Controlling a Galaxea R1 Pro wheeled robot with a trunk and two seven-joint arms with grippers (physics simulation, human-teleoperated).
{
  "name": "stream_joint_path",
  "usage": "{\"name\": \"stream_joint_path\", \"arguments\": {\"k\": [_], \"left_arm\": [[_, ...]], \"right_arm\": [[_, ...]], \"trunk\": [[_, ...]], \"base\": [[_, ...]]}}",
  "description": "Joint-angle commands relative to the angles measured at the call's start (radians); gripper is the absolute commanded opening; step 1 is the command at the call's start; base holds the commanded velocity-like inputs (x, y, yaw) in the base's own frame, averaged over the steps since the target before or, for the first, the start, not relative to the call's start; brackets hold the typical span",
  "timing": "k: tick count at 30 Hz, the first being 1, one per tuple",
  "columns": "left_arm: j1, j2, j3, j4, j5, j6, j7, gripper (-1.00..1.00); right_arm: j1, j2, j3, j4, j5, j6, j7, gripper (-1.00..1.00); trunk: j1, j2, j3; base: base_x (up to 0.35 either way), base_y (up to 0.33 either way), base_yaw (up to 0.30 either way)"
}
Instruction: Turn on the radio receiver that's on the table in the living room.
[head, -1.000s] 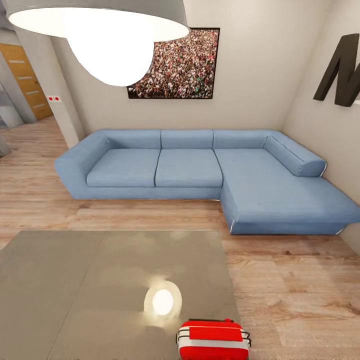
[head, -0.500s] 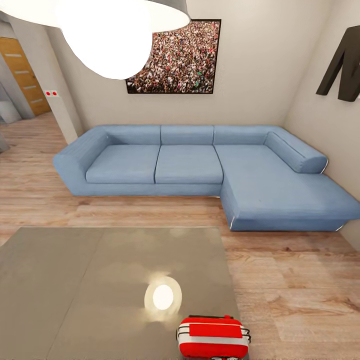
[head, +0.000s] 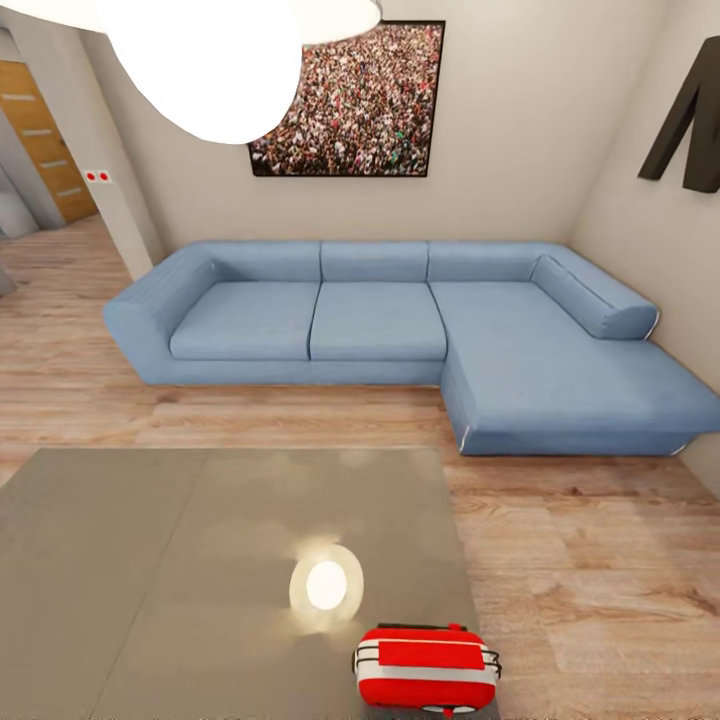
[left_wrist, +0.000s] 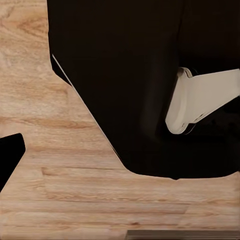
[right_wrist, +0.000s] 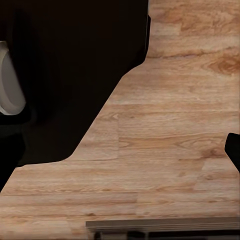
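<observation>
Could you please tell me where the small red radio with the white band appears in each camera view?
Head view: the red radio sits at the bottom, on the glossy grey table.
Left wrist view: not in it.
Right wrist view: not in it.
Shared landmark: the light wood floor.

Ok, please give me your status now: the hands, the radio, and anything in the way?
Hands: both empty. Radio upright on table, near its right corner, untouched. Nothing between robot and radio; lamp glare just beyond it.
</observation>
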Motion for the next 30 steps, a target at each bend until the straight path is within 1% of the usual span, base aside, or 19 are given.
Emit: {"name": "stream_joint_path", "arguments": {"k": [1,30], "left_arm": [[0.000,0.000,0.000,0.000,0.000,0.000,-0.001,1.00],[0.000,0.000,0.000,0.000,0.000,-0.002,-0.001,1.00]], "right_arm": [[0.000,0.000,0.000,0.000,0.000,0.000,0.000,1.00],[0.000,0.000,0.000,0.000,0.000,0.000,0.000,1.00]], "trunk": [[0.000,0.000,-0.002],[0.000,0.000,-0.049]], "base": [[0.000,0.000,0.000],[0.000,0.000,0.000]]}}
